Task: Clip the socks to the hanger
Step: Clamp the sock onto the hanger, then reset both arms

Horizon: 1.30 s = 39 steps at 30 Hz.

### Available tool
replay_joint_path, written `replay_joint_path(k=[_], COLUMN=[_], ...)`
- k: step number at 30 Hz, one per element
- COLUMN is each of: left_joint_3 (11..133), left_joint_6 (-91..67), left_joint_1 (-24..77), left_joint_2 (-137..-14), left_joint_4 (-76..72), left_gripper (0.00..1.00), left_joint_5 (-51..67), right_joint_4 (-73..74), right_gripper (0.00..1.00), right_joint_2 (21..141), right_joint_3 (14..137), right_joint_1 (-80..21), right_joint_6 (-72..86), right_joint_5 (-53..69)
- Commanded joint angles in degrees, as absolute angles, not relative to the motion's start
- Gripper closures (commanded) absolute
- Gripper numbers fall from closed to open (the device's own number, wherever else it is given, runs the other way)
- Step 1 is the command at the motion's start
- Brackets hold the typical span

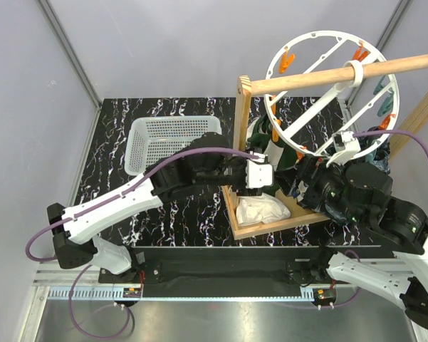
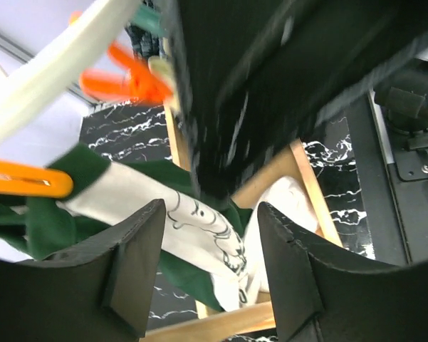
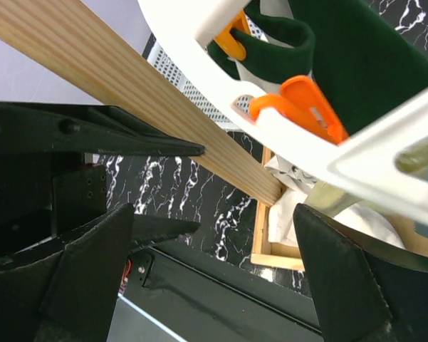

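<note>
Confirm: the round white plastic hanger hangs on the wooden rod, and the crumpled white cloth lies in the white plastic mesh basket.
No. The round white plastic hanger hangs on the wooden rod, but the crumpled white cloth lies in the wooden tray, not the white plastic mesh basket; the top external view shows this.

Overhead view faces down at the desk (image 1: pixel 114 149); close wrist views share the hanger (image 3: pixel 192 32) above left pincer (image 2: pixel 210 214) and right pincer (image 3: pixel 214 214).

Walls (image 1: pixel 199 43): you have plain pale grey panels, joined by slim metal strips (image 1: pixel 68 50).
Table (image 1: pixel 114 157): your black top, veined white like marble.
Near edge: a metal rail (image 1: pixel 221 292).
Light: even, soft.
</note>
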<state>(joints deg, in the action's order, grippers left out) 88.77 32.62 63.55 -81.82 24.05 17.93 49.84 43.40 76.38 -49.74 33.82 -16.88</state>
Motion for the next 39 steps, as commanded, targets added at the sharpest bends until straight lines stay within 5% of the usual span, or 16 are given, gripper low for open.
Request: replay_joint_path(k=[1, 12, 25, 29, 34, 39], left_joint_3=[86.32, 71.91, 47.65, 41.93, 38.85, 36.92], left_joint_6=[28.93, 12.85, -7.62, -14.84, -26.77, -33.56], left_joint_1=[63.46, 63.46, 63.37, 63.11, 62.84, 62.67], left_joint_2=[-76.04, -62.51, -36.84, -26.84, -20.22, -15.83], left_joint_4=[18.99, 5.28, 6.06, 12.02, 22.83, 28.29], left_gripper=[0.4, 0.35, 0.31, 0.25, 0.16, 0.13], left_joint_5=[18.01, 24.7, -11.48, -24.5, -38.75, -41.04], right_joint_4=[52.82, 52.84, 34.9, 31.47, 32.52, 22.08], right_gripper=[0.0, 0.0, 0.0, 0.0, 0.0, 0.0], right_joint_2=[41.75, 37.97, 46.13, 51.67, 65.55, 73.29], right_joint_3=[79.01, 76.82, 69.35, 69.69, 76.54, 73.4], right_joint_1=[-50.1, -50.1, -50.8, -63.24, -87.85, -89.12], right_joint_6=[32.7, 25.49, 26.01, 24.18, 19.87, 19.08], right_joint_5=[-15.74, 7.89, 26.37, 15.69, -17.34, -26.7])
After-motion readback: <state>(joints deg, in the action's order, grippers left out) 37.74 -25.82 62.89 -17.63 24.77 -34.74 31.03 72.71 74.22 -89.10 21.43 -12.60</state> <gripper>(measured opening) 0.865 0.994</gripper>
